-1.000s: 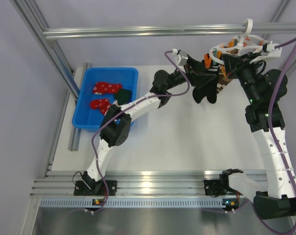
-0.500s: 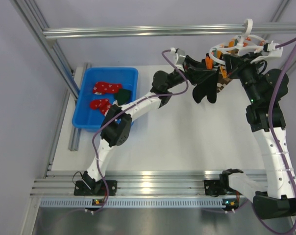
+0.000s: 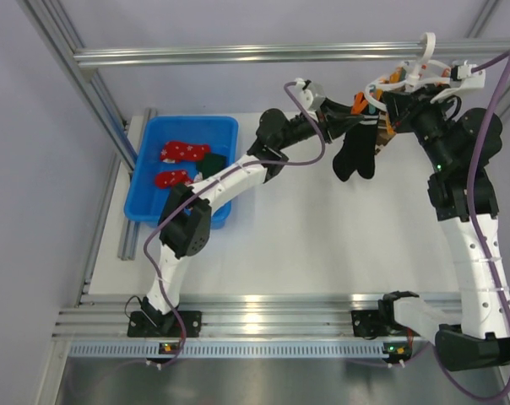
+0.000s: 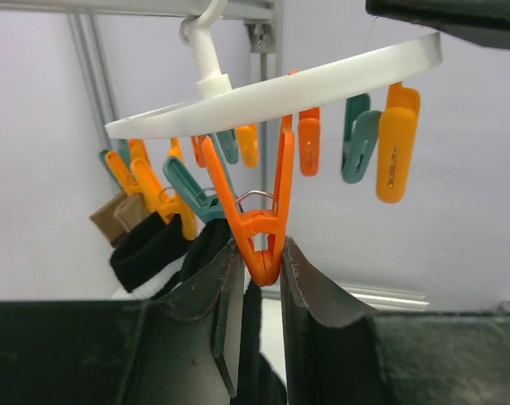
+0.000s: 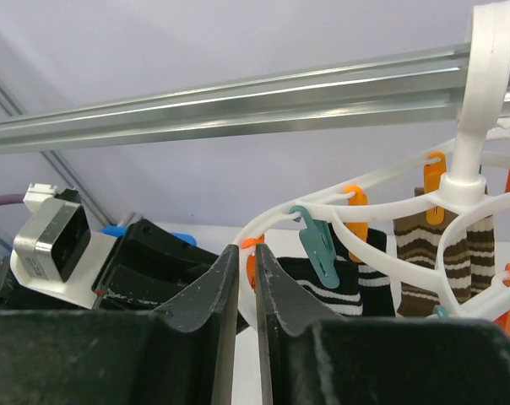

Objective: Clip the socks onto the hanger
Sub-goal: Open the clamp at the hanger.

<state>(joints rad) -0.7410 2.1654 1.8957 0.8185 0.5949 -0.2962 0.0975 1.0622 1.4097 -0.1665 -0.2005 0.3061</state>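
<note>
The white ring hanger (image 3: 411, 78) hangs from the top rail, with orange and teal pegs. In the left wrist view the hanger (image 4: 280, 93) is above my left gripper (image 4: 262, 249). That gripper is slightly open, its fingertips flanking the tip of an orange peg (image 4: 268, 202). A black sock (image 3: 356, 156) with white stripes hangs below that peg and shows in the gap. My right gripper (image 5: 246, 253) is almost shut in front of an orange peg (image 5: 253, 249) at the hanger's rim (image 5: 382, 181). Red speckled socks (image 3: 184, 152) and a dark green sock (image 3: 213, 163) lie in the blue bin (image 3: 192, 121).
Brown-and-cream striped socks (image 5: 424, 253) and a black sock with white stripes (image 5: 356, 278) hang clipped on the ring. Both arms meet at the hanger, back right; my left gripper (image 3: 346, 118) is beside my right gripper (image 3: 388, 108). The aluminium rail (image 3: 238, 55) runs overhead.
My left arm's elbow has swung left and the wrist has shifted slightly. The black sock now hangs straighter from the peg. The right gripper has hardly moved.
</note>
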